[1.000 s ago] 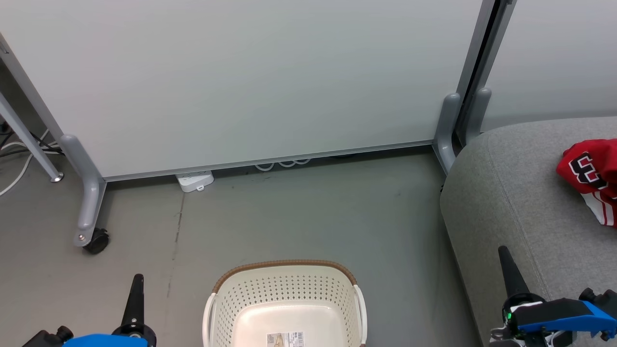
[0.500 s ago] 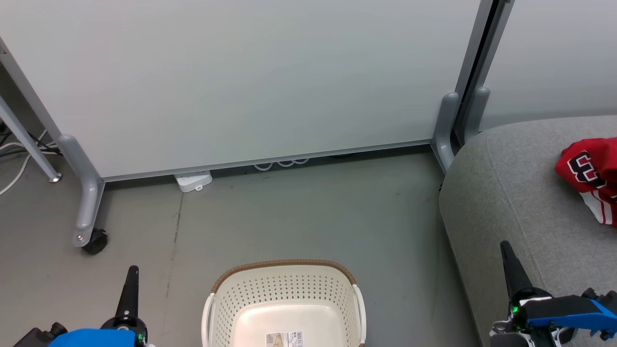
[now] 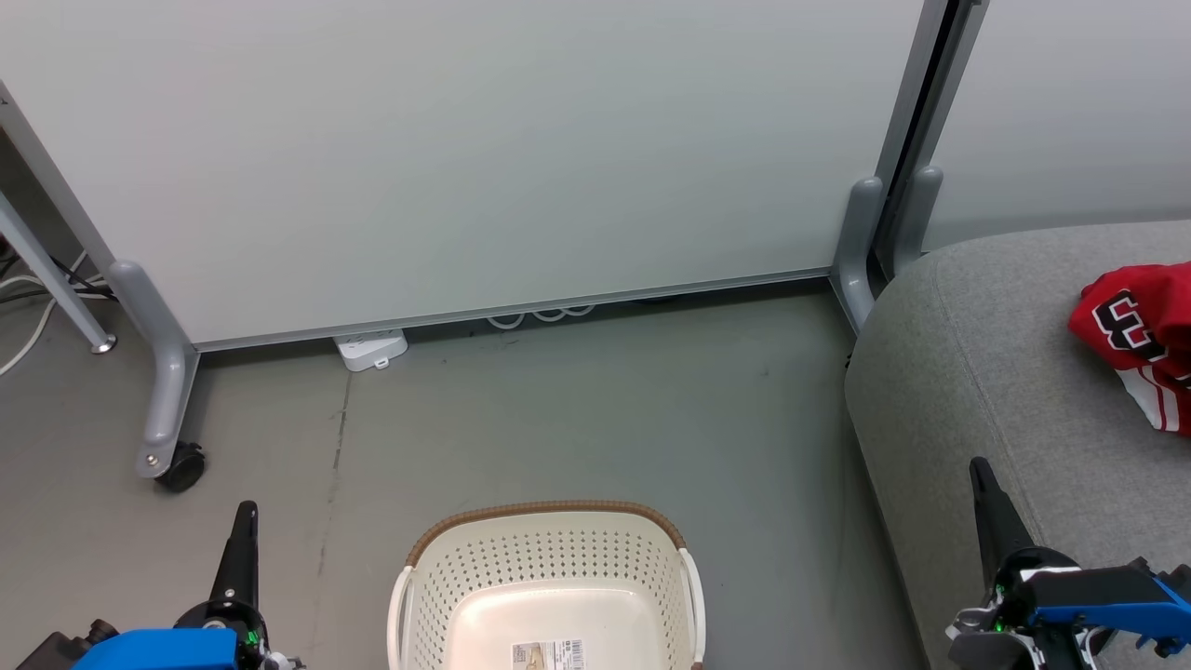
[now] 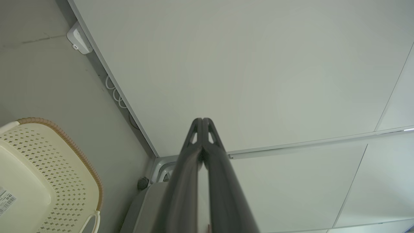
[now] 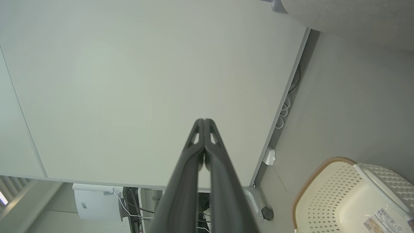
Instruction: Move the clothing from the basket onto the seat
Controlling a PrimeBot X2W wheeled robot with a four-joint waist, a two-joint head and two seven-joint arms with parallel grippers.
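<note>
1. The basket stands on the floor at the bottom middle of the head view. Its pale bottom is bare apart from a barcode label.
2. The seat lies to the right of the basket, with a strip of floor between them.
3. The clothing lies on the seat, well to the right of the basket and farther back. It is a crumpled red heap with a black numeral and white stripes showing, cut off by the picture's right edge.
4. The left gripper hovers over the floor to the left of the basket. Its fingers are pressed together tip to tip and grip nothing.
5. The right gripper hovers to the right of the basket, over the seat's near edge. Its fingers are likewise closed tip to tip on nothing.
6. Behind the basket a white panel stands across the floor. A power strip lies at the panel's foot, back-left of the basket, and a caster sits farther left.
</note>
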